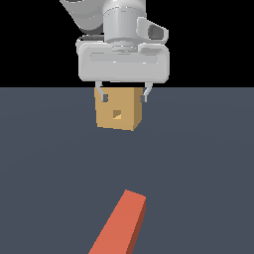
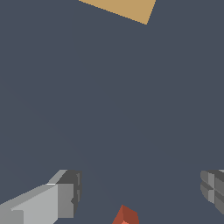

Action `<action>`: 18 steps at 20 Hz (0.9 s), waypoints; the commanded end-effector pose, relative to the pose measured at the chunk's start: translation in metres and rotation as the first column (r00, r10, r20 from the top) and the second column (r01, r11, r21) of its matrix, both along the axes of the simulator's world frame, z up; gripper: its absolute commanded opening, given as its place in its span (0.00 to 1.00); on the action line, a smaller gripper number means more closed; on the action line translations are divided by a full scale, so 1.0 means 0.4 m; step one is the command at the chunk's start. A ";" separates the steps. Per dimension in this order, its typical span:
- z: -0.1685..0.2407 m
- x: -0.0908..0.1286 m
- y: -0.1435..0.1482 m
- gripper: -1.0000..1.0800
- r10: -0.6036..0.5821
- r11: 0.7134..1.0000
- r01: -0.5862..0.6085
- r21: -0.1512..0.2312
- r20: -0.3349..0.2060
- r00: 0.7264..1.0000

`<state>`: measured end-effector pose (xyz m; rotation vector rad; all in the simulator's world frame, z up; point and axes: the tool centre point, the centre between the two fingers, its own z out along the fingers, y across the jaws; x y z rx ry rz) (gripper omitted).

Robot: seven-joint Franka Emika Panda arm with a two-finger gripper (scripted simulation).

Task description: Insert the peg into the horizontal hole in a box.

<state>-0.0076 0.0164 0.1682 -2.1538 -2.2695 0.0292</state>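
The peg [image 1: 120, 224] lies flat on the dark blue-grey counter [image 1: 44, 173] at the bottom centre of the exterior view. Its long axis runs from the lower edge of the frame up and slightly toward the exterior view's right, and its square end face points toward the box [image 1: 117, 114]. The rest of the bar is cut off by the frame edge. In the wrist view only the tip of the peg [image 2: 126, 216] shows. The box sits well apart from the peg, in the upper middle of the exterior view. Its face carries the hole [image 1: 116, 114], a small dark square with nothing inside it. The gripper [image 1: 124, 97] hangs in front of the box's upper part, its fingers [image 1: 104, 97] spread wide and holding nothing. In the wrist view, bare counter [image 2: 109, 109] lies between the fingers [image 2: 65, 194].
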 end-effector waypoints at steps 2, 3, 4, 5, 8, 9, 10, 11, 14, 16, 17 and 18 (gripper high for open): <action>-0.001 0.000 -0.002 0.96 -0.001 1.000 0.001 0.000 0.000 1.000; -0.002 0.001 -0.007 0.96 -0.004 1.000 0.004 0.000 0.000 1.000; -0.005 0.001 -0.016 0.96 -0.010 1.000 0.010 0.000 0.001 1.000; -0.010 0.002 -0.028 0.96 -0.018 1.000 0.018 -0.001 0.001 1.000; -0.029 0.006 -0.086 0.96 -0.055 0.998 0.055 -0.001 0.003 0.998; -0.038 0.007 -0.112 0.96 -0.071 0.997 0.071 -0.002 0.004 0.997; -0.048 0.007 -0.141 0.96 -0.090 0.996 0.090 -0.002 0.005 0.996; -0.059 0.007 -0.173 0.96 -0.111 0.994 0.111 -0.003 0.006 0.994; -0.097 0.002 -0.286 0.96 -0.183 0.983 0.183 -0.004 0.010 0.983; -0.127 -0.008 -0.374 0.96 -0.238 0.971 0.238 -0.004 0.013 0.971; -0.143 -0.015 -0.421 0.96 -0.267 0.964 0.267 -0.004 0.014 0.963; -0.158 -0.023 -0.464 0.96 -0.295 0.956 0.295 -0.003 0.016 0.955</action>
